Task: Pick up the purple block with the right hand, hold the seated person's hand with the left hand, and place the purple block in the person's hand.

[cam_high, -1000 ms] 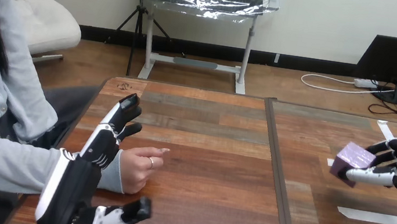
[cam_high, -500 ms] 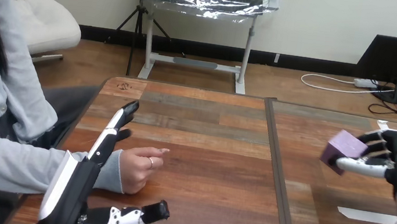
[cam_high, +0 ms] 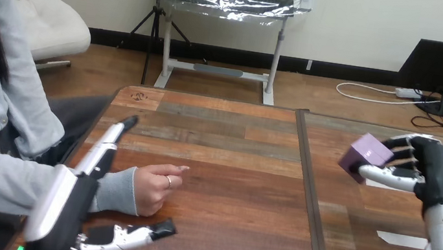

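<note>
- Wooden table (cam_high: 233, 166), made of mixed brown planks, spans the head view. A dark seam runs front to back, right of its middle.
- The robot's left arm comes in at the lower left and ends in the left hand (cam_high: 73, 205), low at the table's left edge. The hand is spread wide. Its fingers (cam_high: 104, 148) are straight and point away along the far side of the person's grey sleeve. Its thumb (cam_high: 124, 237) reaches out on the near side. Neither curls round the wrist, which lies in the gap between them. Whether the fingers touch the sleeve cannot be told.
- The right hand (cam_high: 435, 171) is raised above the right part of the table with its palm turned to the view's left. It grips the purple block, with fingers on the block's far side and thumb on its near side.
- The person's hand (cam_high: 154, 187) rests on the table left of centre, loosely closed, with one finger pointing toward the seam. It holds nothing.
- The purple block (cam_high: 364, 155) is held in the air, tilted, just right of the seam and well apart from the person's hand.
- A white tape strip (cam_high: 404, 240) lies flat on the table below the right hand.
</note>
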Action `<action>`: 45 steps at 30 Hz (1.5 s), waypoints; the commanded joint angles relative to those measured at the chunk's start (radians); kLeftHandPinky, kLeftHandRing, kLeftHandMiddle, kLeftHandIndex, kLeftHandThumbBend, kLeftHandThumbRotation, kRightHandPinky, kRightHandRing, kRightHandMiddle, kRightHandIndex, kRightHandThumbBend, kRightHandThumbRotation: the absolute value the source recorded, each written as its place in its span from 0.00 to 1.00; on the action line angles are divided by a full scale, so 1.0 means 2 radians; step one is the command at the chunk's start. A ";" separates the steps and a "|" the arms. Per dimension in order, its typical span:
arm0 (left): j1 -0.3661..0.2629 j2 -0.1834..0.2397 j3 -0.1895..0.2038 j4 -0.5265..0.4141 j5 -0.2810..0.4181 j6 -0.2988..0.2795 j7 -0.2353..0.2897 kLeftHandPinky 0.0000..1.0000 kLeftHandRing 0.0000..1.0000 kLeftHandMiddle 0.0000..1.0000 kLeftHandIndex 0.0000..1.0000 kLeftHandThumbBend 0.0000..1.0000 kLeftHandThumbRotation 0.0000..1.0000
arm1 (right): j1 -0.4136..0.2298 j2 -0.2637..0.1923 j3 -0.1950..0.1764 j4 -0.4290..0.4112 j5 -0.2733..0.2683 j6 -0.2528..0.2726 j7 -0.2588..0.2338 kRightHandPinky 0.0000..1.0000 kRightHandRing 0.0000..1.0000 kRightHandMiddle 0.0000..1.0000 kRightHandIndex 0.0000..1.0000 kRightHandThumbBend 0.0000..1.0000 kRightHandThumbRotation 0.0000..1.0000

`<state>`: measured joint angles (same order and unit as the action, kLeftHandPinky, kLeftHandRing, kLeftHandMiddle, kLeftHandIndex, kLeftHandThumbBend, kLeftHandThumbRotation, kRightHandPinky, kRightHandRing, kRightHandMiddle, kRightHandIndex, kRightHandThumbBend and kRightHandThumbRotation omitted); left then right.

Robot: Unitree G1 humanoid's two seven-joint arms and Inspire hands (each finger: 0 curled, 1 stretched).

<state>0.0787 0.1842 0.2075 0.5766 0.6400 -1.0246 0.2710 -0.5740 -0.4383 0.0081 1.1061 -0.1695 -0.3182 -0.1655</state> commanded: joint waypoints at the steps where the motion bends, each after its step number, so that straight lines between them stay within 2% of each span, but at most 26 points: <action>1: -0.027 0.032 -0.011 -0.029 0.029 0.026 0.040 0.91 0.94 0.95 0.95 1.00 0.42 | -0.011 0.009 -0.015 -0.052 0.016 -0.011 0.004 0.42 0.46 0.52 0.54 0.76 0.00; 6: -0.033 0.052 -0.021 -0.031 0.049 0.057 0.063 0.87 0.92 0.92 0.94 1.00 0.43 | 0.000 0.016 -0.016 -0.080 0.019 -0.013 0.007 0.42 0.46 0.52 0.54 0.77 0.00; 14: -0.042 0.083 -0.041 -0.030 0.048 0.086 0.071 0.78 0.86 0.89 0.93 1.00 0.38 | 0.016 0.027 -0.018 -0.118 0.024 -0.016 0.012 0.41 0.46 0.51 0.53 0.75 0.00; 23: -0.057 0.119 -0.060 -0.031 0.061 0.118 0.079 0.80 0.85 0.88 0.92 1.00 0.33 | 0.033 0.037 -0.016 -0.166 0.023 0.006 0.017 0.40 0.45 0.51 0.53 0.74 0.00; 28: -0.066 0.136 -0.070 -0.029 0.058 0.139 0.068 0.82 0.86 0.89 0.91 1.00 0.31 | 0.041 0.044 -0.019 -0.187 0.029 0.016 0.025 0.41 0.46 0.52 0.53 0.73 0.00; 35: -0.083 0.156 -0.085 -0.016 0.055 0.154 0.065 0.83 0.87 0.89 0.92 1.00 0.33 | 0.049 0.051 -0.021 -0.197 0.038 0.005 0.037 0.39 0.45 0.52 0.52 0.73 0.00; 39: -0.094 0.166 -0.094 -0.008 0.054 0.167 0.059 0.82 0.87 0.89 0.91 1.00 0.35 | 0.049 0.051 -0.020 -0.190 0.037 -0.008 0.045 0.38 0.44 0.52 0.52 0.73 0.00; 45: -0.113 0.182 -0.112 0.010 0.063 0.178 0.064 0.79 0.86 0.87 0.90 1.00 0.37 | 0.049 0.053 -0.022 -0.178 0.041 -0.021 0.059 0.38 0.44 0.52 0.52 0.73 0.00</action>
<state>-0.0473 0.5025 0.0166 0.5821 0.7563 -0.6837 0.3882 -0.4363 -0.3380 -0.0132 0.7675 -0.1115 -0.3146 -0.0615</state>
